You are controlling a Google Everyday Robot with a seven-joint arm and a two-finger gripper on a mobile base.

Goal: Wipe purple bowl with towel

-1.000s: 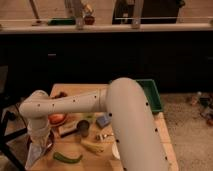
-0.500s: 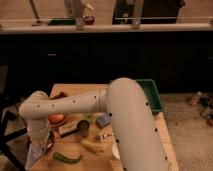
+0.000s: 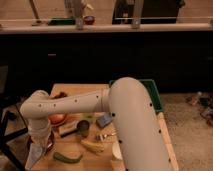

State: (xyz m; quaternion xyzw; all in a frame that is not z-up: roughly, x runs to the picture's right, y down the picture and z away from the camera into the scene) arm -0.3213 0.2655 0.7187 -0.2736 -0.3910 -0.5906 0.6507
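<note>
Pale towel (image 3: 32, 156) hangs beneath the pincer (image 3: 41, 144), lowered at the surface's (image 3: 77, 91) front-left corner apparently onto the purple bowl (image 3: 49, 146) for wiping, though how far it is open I cannot tell.

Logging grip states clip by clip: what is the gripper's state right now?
Gripper: low over the front left corner of the table; open, closed or holding something cannot be told.
</note>
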